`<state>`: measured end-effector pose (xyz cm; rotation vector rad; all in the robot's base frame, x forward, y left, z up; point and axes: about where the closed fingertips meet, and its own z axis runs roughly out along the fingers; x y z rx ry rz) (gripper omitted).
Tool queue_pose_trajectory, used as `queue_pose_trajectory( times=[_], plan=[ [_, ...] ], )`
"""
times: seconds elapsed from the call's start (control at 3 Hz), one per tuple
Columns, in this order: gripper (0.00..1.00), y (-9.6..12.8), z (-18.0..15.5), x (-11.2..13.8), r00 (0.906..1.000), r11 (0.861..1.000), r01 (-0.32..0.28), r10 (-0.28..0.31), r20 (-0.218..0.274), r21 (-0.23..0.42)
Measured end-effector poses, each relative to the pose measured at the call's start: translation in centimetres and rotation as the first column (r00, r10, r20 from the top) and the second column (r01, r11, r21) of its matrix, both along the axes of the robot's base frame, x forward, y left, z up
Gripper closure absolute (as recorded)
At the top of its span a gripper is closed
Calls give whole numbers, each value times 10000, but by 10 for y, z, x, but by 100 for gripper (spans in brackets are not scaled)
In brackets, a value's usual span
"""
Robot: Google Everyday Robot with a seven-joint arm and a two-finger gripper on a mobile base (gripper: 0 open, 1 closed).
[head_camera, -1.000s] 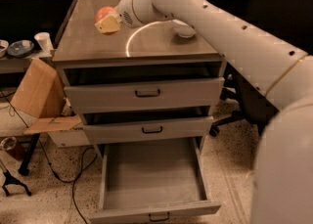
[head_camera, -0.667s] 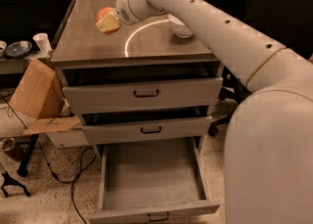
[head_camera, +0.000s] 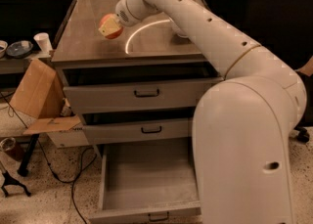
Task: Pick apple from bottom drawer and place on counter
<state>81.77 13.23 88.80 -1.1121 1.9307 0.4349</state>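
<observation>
The apple (head_camera: 110,26), reddish-orange with a paler patch, is by my gripper (head_camera: 111,26) at the left part of the counter (head_camera: 88,42), just above or on its glossy surface; I cannot tell which. The gripper is half open and still opening. The counter carries a pale circular arc (head_camera: 134,34). The bottom drawer (head_camera: 146,184) is pulled fully out below, its flat grey floor bare. My white arm reaches from the lower right across the cabinet and hides the right side of the drawers.
Two taller grey drawers (head_camera: 137,93) stand slightly open above the bottom one. A white bowl (head_camera: 177,31) is mostly hidden behind my arm. A cardboard box (head_camera: 36,98) and cables lie on the floor at the left. A cup (head_camera: 42,42) stands on a side shelf.
The arm has shifted closer to the camera and fills more of the right side. The apple stays by the gripper over the counter's left part.
</observation>
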Motion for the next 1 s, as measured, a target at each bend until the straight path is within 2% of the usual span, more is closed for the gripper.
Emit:
queue_pose_trajectory(
  times=[0.33, 0.67, 1.0],
  plan=[
    [29, 2, -14, 3, 9986, 9992, -192, 175, -500, -351],
    [0, 2, -27, 6, 9938, 9975, -372, 307, -1069, -593],
    [0, 2, -27, 6, 9938, 9975, -372, 307, -1069, -593]
  ],
)
